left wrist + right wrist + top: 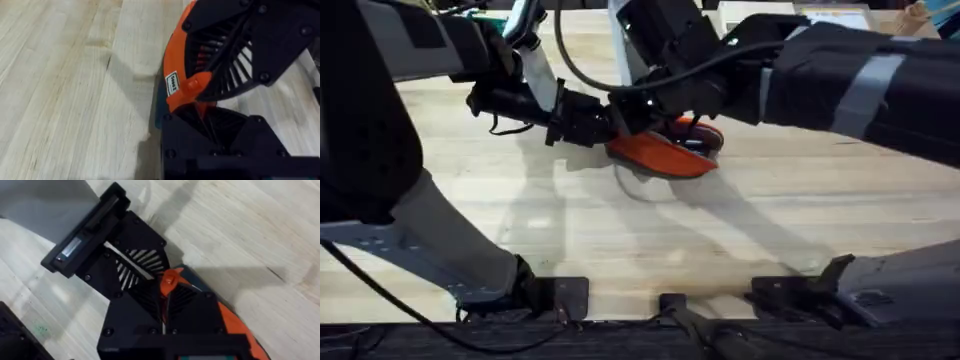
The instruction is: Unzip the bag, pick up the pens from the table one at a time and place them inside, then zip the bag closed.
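Pinching one end of the soft orange pouch [665, 152] on the counter [620, 240], both grippers' fingers [200, 85] seemingly clamp fabric; it looks light, floppy, best held near the zipper

The orange bag [665, 153] lies mid-table [620, 240] (partly hidden).

Both tools crowded over the bag [665, 155] — open table [620, 240] nearer the bases

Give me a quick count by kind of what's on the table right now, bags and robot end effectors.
Orange bag: 1
End effectors at the bag: 2, left end effector, right end effector
Total: 3
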{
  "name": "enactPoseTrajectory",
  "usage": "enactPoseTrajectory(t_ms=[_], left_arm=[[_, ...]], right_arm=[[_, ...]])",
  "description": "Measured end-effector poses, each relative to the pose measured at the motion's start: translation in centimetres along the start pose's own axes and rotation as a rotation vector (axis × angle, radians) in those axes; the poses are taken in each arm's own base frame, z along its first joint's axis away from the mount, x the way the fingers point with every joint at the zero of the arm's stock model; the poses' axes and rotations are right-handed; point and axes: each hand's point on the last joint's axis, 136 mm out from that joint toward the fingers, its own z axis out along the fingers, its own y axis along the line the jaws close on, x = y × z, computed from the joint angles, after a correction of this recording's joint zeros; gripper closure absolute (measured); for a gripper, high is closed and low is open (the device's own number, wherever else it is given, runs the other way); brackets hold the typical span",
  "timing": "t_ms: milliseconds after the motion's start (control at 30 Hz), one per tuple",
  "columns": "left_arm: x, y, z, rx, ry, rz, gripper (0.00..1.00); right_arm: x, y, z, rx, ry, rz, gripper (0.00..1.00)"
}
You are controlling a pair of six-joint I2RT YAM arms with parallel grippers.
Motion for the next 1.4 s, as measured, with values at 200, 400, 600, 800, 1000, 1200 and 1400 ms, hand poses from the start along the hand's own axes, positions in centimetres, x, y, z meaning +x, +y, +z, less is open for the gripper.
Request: enactPoseTrajectory(t_ms=[200,400,600,800,1000,1200,1400], left_arm=[[-0.8,0.0,0.1,0.002,-0.043,-0.001,0.956],[-1.4,-0.3,0.6,0.017,-0.063,0.005,0.956],[-1.4,-0.4,0.8,0.023,-0.061,0.004,0.956],[-1.6,-0.4,0.8,0.024,-0.069,0.004,0.956],[-2.1,-0.7,1.3,0.037,-0.090,0.008,0.956],[-2.5,-0.6,1.3,0.036,-0.113,0.013,0.956],[-1.5,-0.5,0.9,0.026,-0.065,0.007,0.956]], right_arm=[[0.3,-1.2,-1.6,0.000,0.018,0.023,0.970],[1.3,-2.2,-2.9,0.007,0.066,0.039,0.970],[2.5,-3.5,-3.5,0.017,0.126,0.079,0.970],[3.6,-5.5,-4.3,0.023,0.179,0.145,0.970],[4.4,-7.1,-5.4,0.013,0.214,0.217,0.970],[5.6,-11.4,-7.3,0.048,0.240,0.361,0.970],[7.8,-16.2,-9.0,0.167,0.277,0.476,0.970]])
